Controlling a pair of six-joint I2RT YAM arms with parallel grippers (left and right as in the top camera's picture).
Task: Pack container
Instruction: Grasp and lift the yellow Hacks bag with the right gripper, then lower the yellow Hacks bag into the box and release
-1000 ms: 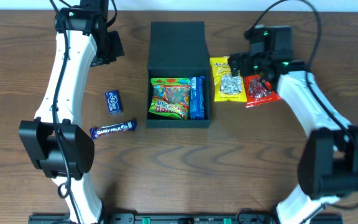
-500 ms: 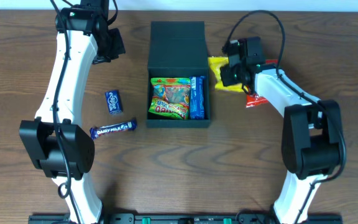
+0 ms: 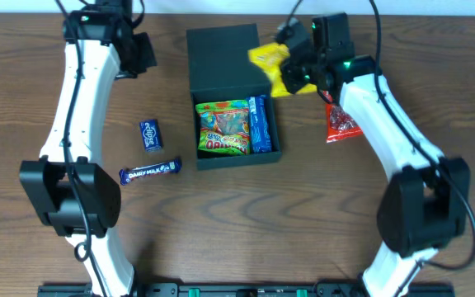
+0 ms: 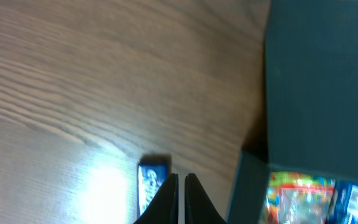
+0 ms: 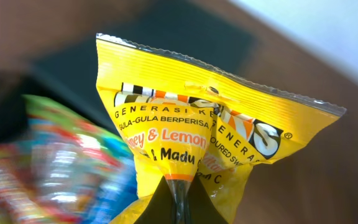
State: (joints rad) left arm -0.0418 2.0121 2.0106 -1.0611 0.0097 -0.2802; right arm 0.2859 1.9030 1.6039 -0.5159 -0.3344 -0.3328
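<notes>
The container is a dark box lying open at the table's middle, its flap lid folded back. A colourful candy bag and a blue packet lie inside it. My right gripper is shut on a yellow sweet packet, which hangs above the container's right side. In the right wrist view the packet is pinched between the shut gripper, with the dark lid behind it. My left gripper hovers left of the lid, shut and empty.
On the table left of the container lie a small blue packet and a Dairy Milk bar. A red packet lies to the right, under my right arm. The left wrist view shows the blue packet and the container's wall.
My right gripper closed on the yellow packet, lifted it off the table and carried it left over the container. The container's far end has shifted slightly left.
</notes>
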